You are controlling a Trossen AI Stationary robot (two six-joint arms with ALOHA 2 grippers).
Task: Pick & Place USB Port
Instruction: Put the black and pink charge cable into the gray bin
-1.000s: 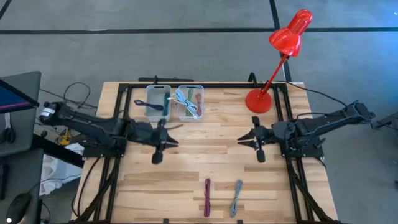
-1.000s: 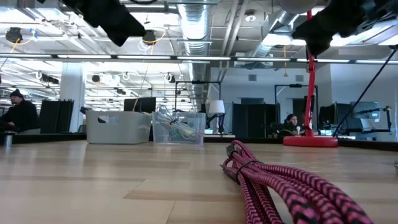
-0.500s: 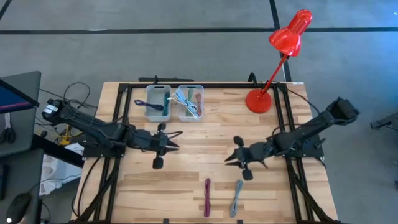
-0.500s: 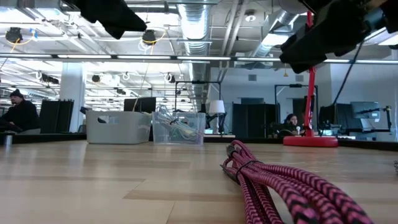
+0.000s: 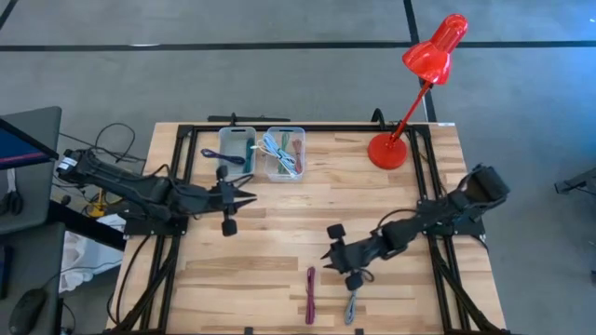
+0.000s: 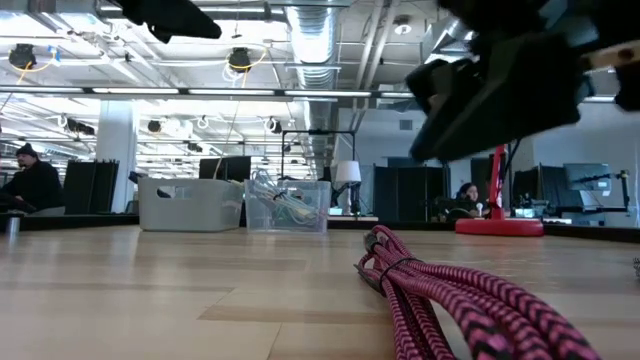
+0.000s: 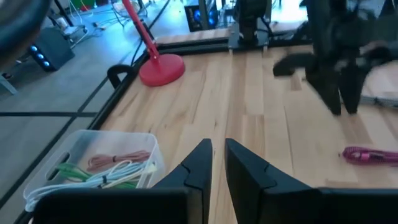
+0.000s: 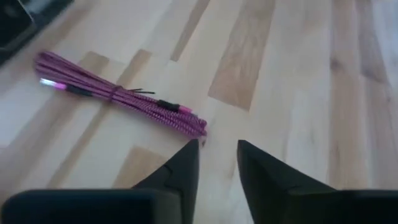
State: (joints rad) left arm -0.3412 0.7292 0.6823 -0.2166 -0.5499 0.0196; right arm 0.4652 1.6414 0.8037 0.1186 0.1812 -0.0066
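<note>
Over pink cable [image 5: 310,294] now: right gripper [image 5: 337,251], jaws parted, empty; left gripper [image 5: 230,197] retreated, jaws narrow.

My table [image 5: 279,242] is made of light wood planks. The floor [image 5: 233,84] under it is grey with dark lines. A red lamp [image 5: 424,74] stands at the table's far right corner. Far behind I see a big room with ceiling lights [image 6: 240,60], pipes, desks and a person [image 6: 30,180] sitting.
</note>
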